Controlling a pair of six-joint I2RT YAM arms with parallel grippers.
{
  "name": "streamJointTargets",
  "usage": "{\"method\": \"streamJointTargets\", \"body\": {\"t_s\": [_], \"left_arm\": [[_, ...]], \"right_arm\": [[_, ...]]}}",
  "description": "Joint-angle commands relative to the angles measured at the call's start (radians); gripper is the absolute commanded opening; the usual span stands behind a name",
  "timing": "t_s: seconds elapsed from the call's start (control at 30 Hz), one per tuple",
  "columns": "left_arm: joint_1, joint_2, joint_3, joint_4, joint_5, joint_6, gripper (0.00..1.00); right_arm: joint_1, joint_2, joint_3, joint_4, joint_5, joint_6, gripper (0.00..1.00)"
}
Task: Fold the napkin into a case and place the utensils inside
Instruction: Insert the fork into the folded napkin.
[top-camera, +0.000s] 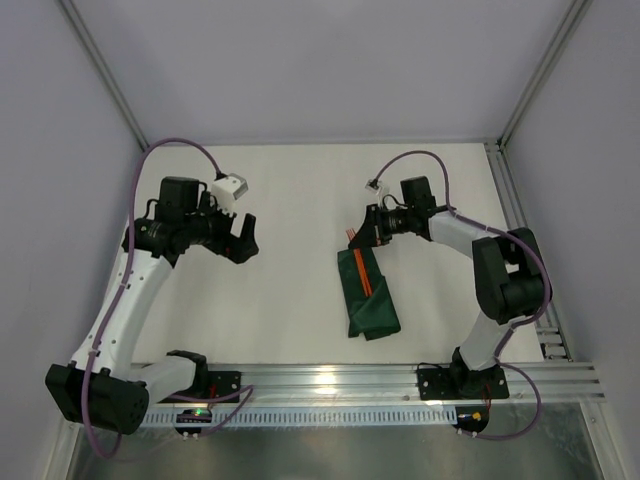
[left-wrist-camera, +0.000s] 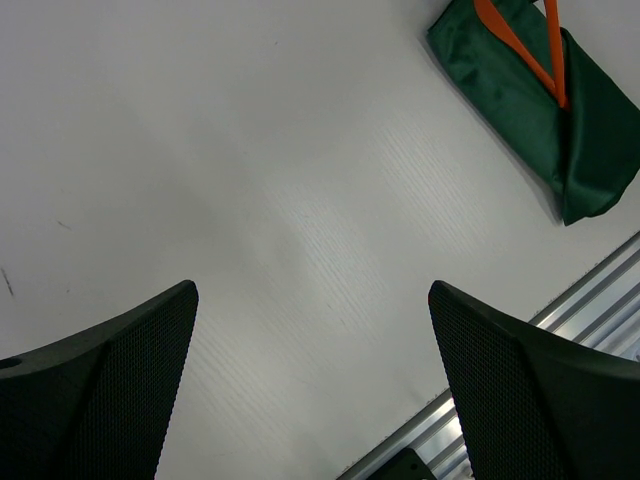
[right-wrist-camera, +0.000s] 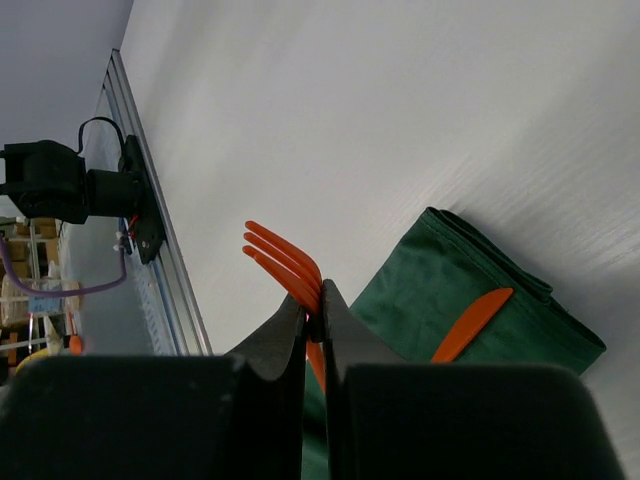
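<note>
Two tools: we see the left tool (top-camera: 246, 240) released, jaws wide, over bare tabletop (top-camera: 300, 190), well apart from the case (top-camera: 368, 300). The right tool (right-wrist-camera: 313, 312) grasps the orange fork (right-wrist-camera: 280, 260) at the case's far end. Another orange utensil (right-wrist-camera: 472, 323) lies in the case.

The case (top-camera: 372, 310) is dark green. The fork (right-wrist-camera: 288, 264) is bright orange. The left gripper (left-wrist-camera: 312, 300) has black fingers (left-wrist-camera: 110, 390) with tiny dots.
</note>
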Motion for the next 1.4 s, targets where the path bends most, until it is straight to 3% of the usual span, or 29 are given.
{"method": "streamJointTargets", "body": {"t_s": [0.0,0.53,0.9,1.37], "left_arm": [[-0.004,-0.024,-0.007,0.026,0.020,0.013,0.99],[-0.004,-0.016,-0.003,0.024,0.015,0.016,0.99],[-0.003,-0.009,-0.005,0.032,0.026,0.016,0.99],[-0.003,0.008,-0.005,0.033,0.028,0.016,0.99]], "right_arm": [[0.009,-0.005,-0.010,0.152,-0.050,0.131,0.04],[0.055,0.067,-0.032,0.166,-0.031,0.128,0.04],[0.055,0.049,-0.015,-0.076,-0.010,0.057,0.04],[0.065,0.047,-0.124,-0.017,0.074,0.097,0.09]]}}
